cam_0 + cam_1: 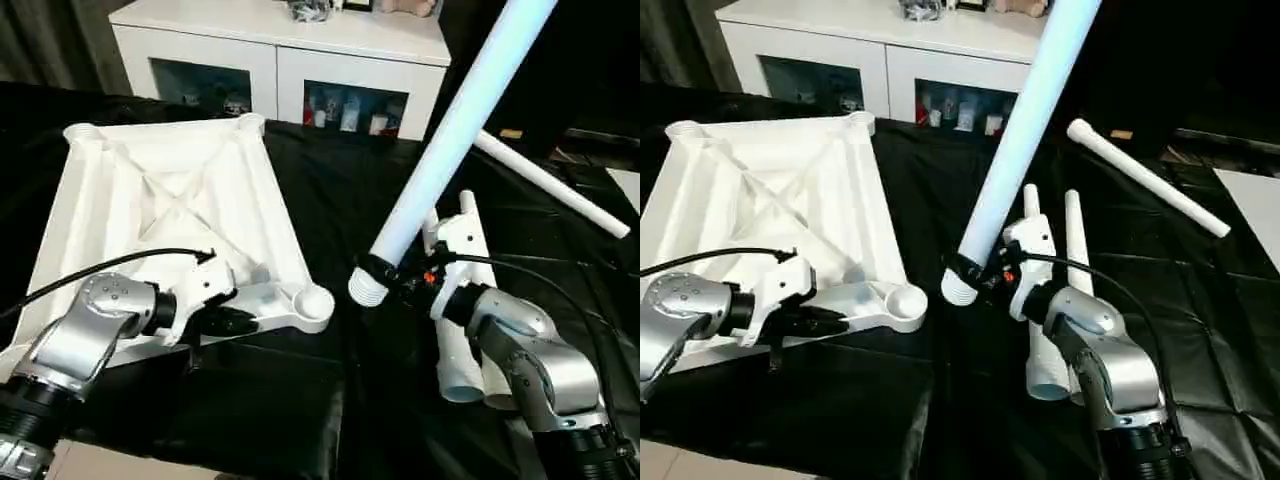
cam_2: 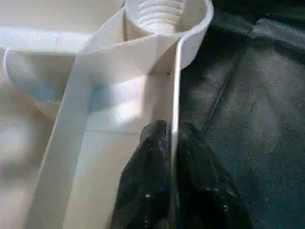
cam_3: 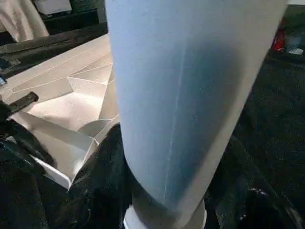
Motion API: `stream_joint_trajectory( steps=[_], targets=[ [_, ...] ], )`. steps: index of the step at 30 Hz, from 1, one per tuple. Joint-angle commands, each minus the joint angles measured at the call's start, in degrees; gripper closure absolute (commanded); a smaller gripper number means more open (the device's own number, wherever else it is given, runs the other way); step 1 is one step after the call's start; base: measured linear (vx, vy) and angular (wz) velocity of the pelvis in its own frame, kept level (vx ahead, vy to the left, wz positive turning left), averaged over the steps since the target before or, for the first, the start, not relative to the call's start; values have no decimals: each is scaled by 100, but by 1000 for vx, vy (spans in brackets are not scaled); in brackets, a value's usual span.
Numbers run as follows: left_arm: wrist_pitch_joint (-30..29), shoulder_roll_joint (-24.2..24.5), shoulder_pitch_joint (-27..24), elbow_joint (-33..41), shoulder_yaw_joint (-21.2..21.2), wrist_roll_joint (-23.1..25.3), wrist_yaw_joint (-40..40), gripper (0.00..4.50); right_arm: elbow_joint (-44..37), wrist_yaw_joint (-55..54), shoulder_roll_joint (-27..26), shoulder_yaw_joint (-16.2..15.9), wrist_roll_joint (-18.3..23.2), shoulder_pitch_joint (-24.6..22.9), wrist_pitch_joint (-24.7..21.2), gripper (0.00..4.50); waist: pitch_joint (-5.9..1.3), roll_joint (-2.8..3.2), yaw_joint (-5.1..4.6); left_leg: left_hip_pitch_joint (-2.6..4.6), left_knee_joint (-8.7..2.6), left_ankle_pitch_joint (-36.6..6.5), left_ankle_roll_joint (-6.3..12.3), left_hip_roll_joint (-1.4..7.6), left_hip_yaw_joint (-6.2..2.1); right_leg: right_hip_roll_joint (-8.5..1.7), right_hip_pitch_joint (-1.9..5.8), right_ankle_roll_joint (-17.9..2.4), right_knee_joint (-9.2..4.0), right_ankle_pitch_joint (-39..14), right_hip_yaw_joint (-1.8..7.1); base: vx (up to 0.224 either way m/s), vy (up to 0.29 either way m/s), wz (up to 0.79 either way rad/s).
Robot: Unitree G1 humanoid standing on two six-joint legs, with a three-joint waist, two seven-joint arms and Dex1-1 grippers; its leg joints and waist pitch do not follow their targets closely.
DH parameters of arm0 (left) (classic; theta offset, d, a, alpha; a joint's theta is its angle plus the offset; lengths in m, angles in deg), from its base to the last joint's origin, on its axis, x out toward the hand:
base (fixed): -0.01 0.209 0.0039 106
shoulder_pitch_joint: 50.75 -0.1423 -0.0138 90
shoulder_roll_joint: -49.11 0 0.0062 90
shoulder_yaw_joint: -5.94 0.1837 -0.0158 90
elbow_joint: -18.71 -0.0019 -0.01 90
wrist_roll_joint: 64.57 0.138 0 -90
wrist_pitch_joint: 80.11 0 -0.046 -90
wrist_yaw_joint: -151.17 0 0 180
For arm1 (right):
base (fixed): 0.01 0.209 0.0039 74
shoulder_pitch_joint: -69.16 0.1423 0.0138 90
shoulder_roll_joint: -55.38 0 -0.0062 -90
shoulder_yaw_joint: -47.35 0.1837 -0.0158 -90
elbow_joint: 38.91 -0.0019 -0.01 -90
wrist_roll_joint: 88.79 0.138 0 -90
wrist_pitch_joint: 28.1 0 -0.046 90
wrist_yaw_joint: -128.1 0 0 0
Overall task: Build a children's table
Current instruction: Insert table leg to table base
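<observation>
Where left pincer (image 2: pixel 172 191) nips tabletop (image 1: pixel 180 190) rim, pads hidden.

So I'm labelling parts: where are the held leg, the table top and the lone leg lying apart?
held leg (image 1: pixel 440 160), left eye view, mid shaft
table top (image 1: pixel 160 200), left eye view, ribbed underside
lone leg (image 1: pixel 1150 180), right eye view, mid shaft

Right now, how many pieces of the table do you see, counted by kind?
Tabletop: 1
Legs: 4, namely one in the right gripper, two lying side by side and one farther back
Total: 5
</observation>
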Motion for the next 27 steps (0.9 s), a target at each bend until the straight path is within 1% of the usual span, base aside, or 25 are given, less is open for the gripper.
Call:
stream_joint_trajectory(
  steps=[1,5,7,10,11,12,15,16,17,18,19,20,21,22,23,24,25,26,27],
  targets=[
    [47,-56,25,-107,-51,140,-198,373,-91,21,60,13,-9,130,39,267,-289,89,28,53,-495,-1264,-102,296,-76,-483,208,-1139,-481,-762,297,0,0,0],
    [44,-64,9,-102,-71,105,-179,364,-48,33,48,10,-2,188,45,267,-299,92,46,52,-489,-1181,-95,297,-75,-489,203,-1113,-477,-745,301,0,0,0],
    [30,-34,-45,-74,-80,107,-178,364,-18,38,19,12,19,246,43,267,-300,79,54,48,-489,-1158,-92,296,-74,-489,205,-1105,-470,-725,298,0,0,0],
    [7,-32,-105,-93,-121,77,-207,401,25,37,-44,34,88,368,2,267,-304,74,61,47,-486,-1090,-81,292,-70,-487,202,-1107,-461,-645,295,0,0,0],
    [-22,-15,-142,-68,-112,59,-167,401,43,27,-68,45,111,414,-20,267,-303,71,62,47,-487,-1088,-78,292,-69,-486,202,-1104,-461,-647,296,0,0,0],
    [-41,-2,-160,-53,-102,49,-138,410,60,21,-84,54,126,449,-35,267,-298,68,58,49,-493,-1112,-76,295,-71,-487,199,-1098,-463,-687,295,0,0,0],
    [-145,33,-284,93,19,105,-115,441,209,27,-123,4,130,663,-169,267,-297,59,49,45,-495,-1106,-84,296,-71,-490,199,-1095,-460,-744,296,0,0,0],
    [-164,26,-311,135,53,122,-119,443,266,24,-127,-16,124,730,-236,267,-295,42,39,38,-497,-1093,-80,291,-67,-487,202,-1086,-471,-766,296,0,0,0],
    [-203,-13,-327,185,84,130,-150,448,336,15,-116,-56,77,800,-289,267,-302,50,35,40,-495,-1062,-82,295,-74,-492,207,-1095,-455,-730,294,0,0,0],
    [-228,-69,-337,245,129,148,-184,448,402,29,-101,-97,44,864,-342,267,-305,17,17,31,-491,-971,-67,296,-67,-487,215,-1107,-446,-625,291,0,0,0],
    [-215,-129,-329,283,166,163,-214,448,431,75,-97,-106,97,900,-450,267,-303,-3,8,25,-482,-866,-24,286,-59,-477,220,-1123,-432,-522,289,0,0,0],
    [-210,-212,-311,323,198,167,-248,450,454,138,-86,-115,179,936,-599,267,-305,-10,12,36,-480,-855,-3,289,-52,-481,210,-1120,-446,-527,288,0,0,0],
    [-179,-327,-268,364,240,167,-287,450,485,198,-33,-165,226,976,-837,267,-305,-33,13,33,-473,-813,41,287,-50,-484,225,-1128,-441,-545,290,0,0,0],
    [-161,-413,-235,396,268,165,-317,450,510,238,11,-205,255,1008,-1021,267,-303,-22,25,50,-468,-786,62,298,-37,-480,208,-1117,-454,-525,297,0,0,0],
    [-235,-526,-172,455,310,143,-342,450,562,330,110,-308,225,1058,-1206,267,-306,-53,26,53,-459,-759,74,297,-29,-476,207,-1124,-449,-498,291,0,0,0],
    [-225,-570,-141,466,327,153,-363,450,579,373,139,-347,221,1075,-1265,267,-302,-40,56,53,-463,-747,80,295,-23,-477,203,-1102,-449,-534,289,0,0,0],
    [-227,-671,-62,483,365,163,-398,450,612,476,204,-432,215,1120,-1385,267,-299,-87,63,41,-461,-757,85,291,-14,-486,209,-1064,-459,-626,292,0,0,0],
    [-227,-675,-60,484,366,163,-399,450,613,479,207,-435,214,1121,-1389,267,-300,-73,83,52,-462,-780,78,298,-11,-496,204,-1045,-465,-695,295,0,0,0],
    [-227,-730,-10,491,391,164,-399,450,635,520,240,-490,190,1157,-1430,267,-298,-70,105,58,-462,-799,63,304,-9,-503,192,-999,-472,-795,297,0,0,0]
  ],
)
